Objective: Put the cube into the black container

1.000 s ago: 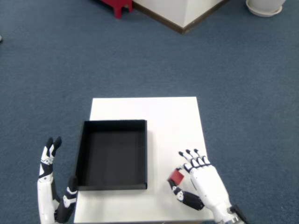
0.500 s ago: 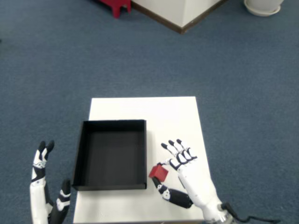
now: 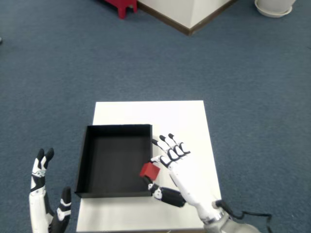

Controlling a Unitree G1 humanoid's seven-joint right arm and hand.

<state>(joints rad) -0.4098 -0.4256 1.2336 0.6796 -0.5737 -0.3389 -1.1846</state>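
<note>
A small red cube (image 3: 149,171) is pinched between the thumb and a finger of my right hand (image 3: 172,167), with the other fingers spread. The cube hangs over the right wall of the black container (image 3: 87,160), near its front right corner. The container is an open, shallow rectangular box on the left half of the white table (image 3: 175,116), and its floor is bare. My left hand (image 3: 41,187) hovers open off the table's left front corner.
Blue carpet surrounds the small table. A red object (image 3: 121,6) and a white wall corner with brown skirting (image 3: 189,19) lie far back. A white round base (image 3: 276,7) shows at the top right.
My right hand has carried the cube leftward from the table's right front area to the container's right wall. The left hand has dropped lower and slightly left.
</note>
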